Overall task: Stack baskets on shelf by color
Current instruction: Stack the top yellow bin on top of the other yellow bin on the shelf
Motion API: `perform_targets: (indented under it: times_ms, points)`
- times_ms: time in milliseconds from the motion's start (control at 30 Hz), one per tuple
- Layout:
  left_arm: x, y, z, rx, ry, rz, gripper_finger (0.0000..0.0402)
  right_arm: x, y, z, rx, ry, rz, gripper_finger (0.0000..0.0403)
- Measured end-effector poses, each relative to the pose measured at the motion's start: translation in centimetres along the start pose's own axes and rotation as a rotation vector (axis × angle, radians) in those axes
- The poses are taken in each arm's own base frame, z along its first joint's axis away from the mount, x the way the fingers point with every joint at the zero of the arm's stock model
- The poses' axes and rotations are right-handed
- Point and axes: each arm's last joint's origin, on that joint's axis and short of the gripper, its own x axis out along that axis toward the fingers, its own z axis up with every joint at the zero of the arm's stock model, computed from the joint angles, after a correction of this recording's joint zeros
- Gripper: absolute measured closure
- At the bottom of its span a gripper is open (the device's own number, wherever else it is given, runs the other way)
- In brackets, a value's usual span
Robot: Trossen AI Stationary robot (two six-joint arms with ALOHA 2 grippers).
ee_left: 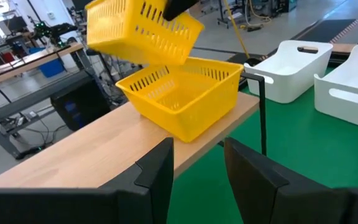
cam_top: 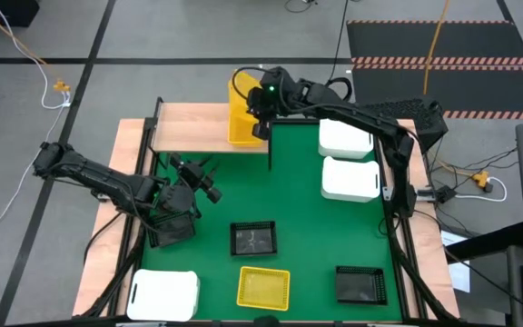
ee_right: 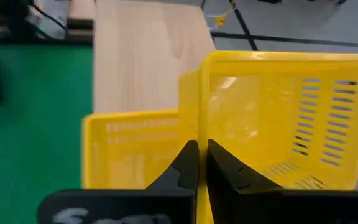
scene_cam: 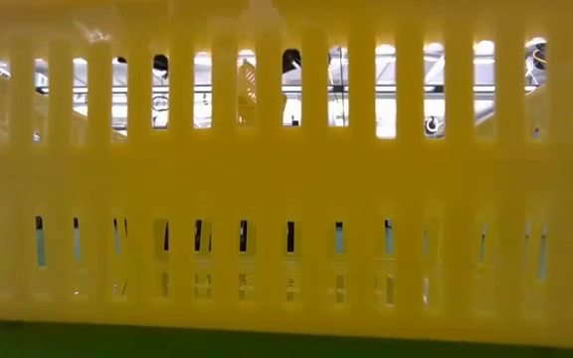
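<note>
Two yellow baskets are at the right end of the light-wood shelf (cam_top: 198, 127). One yellow basket (ee_left: 185, 93) stands on the shelf top. The other yellow basket (ee_left: 142, 28) hangs tilted just above it, with my right gripper (ee_right: 202, 155) shut on it. My left gripper (ee_left: 197, 168) stands open over the green mat's left side, pointing at the shelf with nothing between its fingers. A black basket (cam_top: 168, 229) lies on the mat under that arm. A third yellow basket (cam_top: 262, 287) sits at the mat's near edge and fills the low view (scene_cam: 286, 179). My right gripper pinches one side wall of the upper yellow basket at its rim (ee_right: 202, 118), one finger inside the basket and one outside. The fingers come slanting down from the table's right side. The basket is tilted and lifted over the basket on the shelf; whether the two touch I cannot tell.
Two white baskets (cam_top: 345, 138) (cam_top: 350, 178) stand at the mat's right, and a third (cam_top: 163, 292) at the near left corner. Two more black baskets (cam_top: 253, 238) (cam_top: 361, 283) sit on the mat's near half. The shelf's left part (ee_left: 104, 149) is bare wood.
</note>
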Motion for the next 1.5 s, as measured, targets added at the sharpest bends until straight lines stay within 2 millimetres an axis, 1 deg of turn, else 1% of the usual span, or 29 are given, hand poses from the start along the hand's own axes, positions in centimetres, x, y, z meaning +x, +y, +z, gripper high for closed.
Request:
perform_targets:
  times_ms: [200, 333, 533, 700, 867, 1133, 1300, 1500]
  points:
    - [0.0, 0.0, 0.0, -0.002, 0.0, 0.0, 0.0256, -0.3, 1.1, 0.4, -0.018, -0.004, 0.019, 0.0399]
    - [0.0, 0.0, 0.0, -0.001, 0.0, 0.0, 0.0256, -0.2, 2.1, 0.5, -0.03, 0.001, 0.03, 0.0399]
    - [0.0, 0.0, 0.0, 0.0, 0.0, 0.0, 0.0256, -0.4, 3.8, 0.8, -0.064, 0.051, -0.056, 0.0399]
    - [0.0, 0.0, 0.0, 0.002, 0.002, 0.0, 0.0256, -0.5, 5.1, 1.0, -0.065, 0.053, -0.046, 0.0399]
    - [0.0, 0.0, 0.0, 0.001, 0.003, 0.0, 0.0256, -0.6, 6.2, 0.8, -0.078, 0.1, -0.072, 0.0399]
    - [0.0, 0.0, 0.0, 0.001, 0.003, -0.001, 0.0256, -0.7, 6.8, 0.8, -0.064, 0.118, -0.074, 0.0398]
    - [0.0, 0.0, 0.0, 0.001, 0.003, -0.001, 0.0256, -0.8, 6.9, 0.4, -0.05, 0.158, -0.066, 0.0382]
    - [0.0, 0.0, 0.0, 0.001, 0.003, -0.001, 0.0256, -0.8, 6.9, 0.3, -0.045, 0.165, -0.065, 0.0366]
